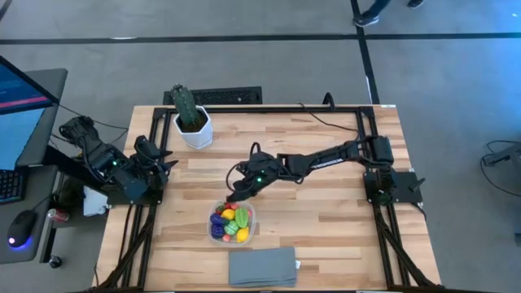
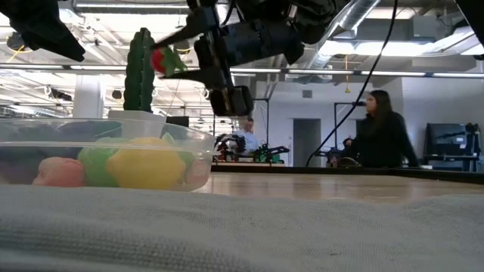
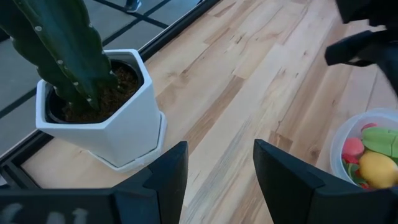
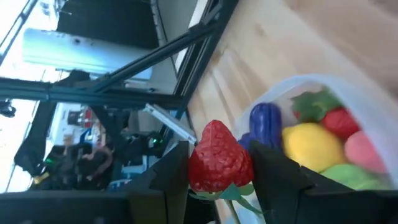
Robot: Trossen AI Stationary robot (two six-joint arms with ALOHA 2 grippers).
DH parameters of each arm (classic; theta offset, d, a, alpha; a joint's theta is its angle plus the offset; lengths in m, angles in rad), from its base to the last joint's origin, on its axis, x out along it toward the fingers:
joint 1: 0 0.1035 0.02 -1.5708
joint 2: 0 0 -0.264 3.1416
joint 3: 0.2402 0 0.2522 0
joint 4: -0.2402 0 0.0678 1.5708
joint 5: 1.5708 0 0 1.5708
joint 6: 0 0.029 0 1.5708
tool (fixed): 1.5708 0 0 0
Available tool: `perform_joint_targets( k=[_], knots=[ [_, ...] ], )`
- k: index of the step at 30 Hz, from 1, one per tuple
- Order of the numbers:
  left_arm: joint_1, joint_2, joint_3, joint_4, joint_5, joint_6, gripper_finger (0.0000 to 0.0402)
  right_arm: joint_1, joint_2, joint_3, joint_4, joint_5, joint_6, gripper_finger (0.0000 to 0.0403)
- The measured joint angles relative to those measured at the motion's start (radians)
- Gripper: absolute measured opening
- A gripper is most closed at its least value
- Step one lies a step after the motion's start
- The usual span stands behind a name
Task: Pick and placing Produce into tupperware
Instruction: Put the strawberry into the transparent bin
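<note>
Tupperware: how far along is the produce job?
Done: the tupperware already holds several pieces, including a yellow fruit and a purple one.
In hand: the right gripper holds a red strawberry above the container.
Left: releasing it. No loose produce shows on the table. The left gripper waits open by the cactus.

A tall green cactus (image 1: 184, 104) stands upright in a white hexagonal pot (image 1: 195, 130) near the far left part of the wooden table (image 1: 326, 236). A flat grey folded cloth (image 1: 262, 267) lies at the table's near edge. Off the table to the left sit a monitor (image 1: 20, 106), a keyboard (image 1: 10, 185) and a mouse (image 1: 23, 228). In the room beyond, a person in dark clothing (image 2: 382, 130) is seen side-on, and another person (image 2: 245, 137) sits farther back.
</note>
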Motion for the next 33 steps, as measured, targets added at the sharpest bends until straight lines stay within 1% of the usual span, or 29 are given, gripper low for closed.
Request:
perform_joint_targets(
  k=[6,14,20,24,30,33],
  knots=[
    [0.000,0.000,0.000,0.000,0.000,0.000,0.0174,0.031,0.000,0.000,0.010,-0.011,0.029,0.0169],
    [0.000,0.000,0.000,0.000,0.000,0.000,0.0174,0.076,0.000,0.001,0.019,-0.011,0.053,0.0182],
    [0.000,0.000,0.000,0.000,0.000,0.000,0.0174,0.108,0.000,0.001,0.020,0.000,0.069,0.0172],
    [0.000,0.000,0.000,0.000,0.000,0.000,0.0174,0.129,0.000,0.001,0.018,0.044,0.075,0.0171],
    [0.000,0.000,0.000,0.000,0.000,0.001,0.0174,0.145,0.000,0.001,0.016,0.109,0.071,0.0186],
    [0.000,0.000,0.000,0.000,-0.001,0.001,0.0174,0.151,0.000,0.001,0.016,0.140,0.070,0.0183]
  ],
)
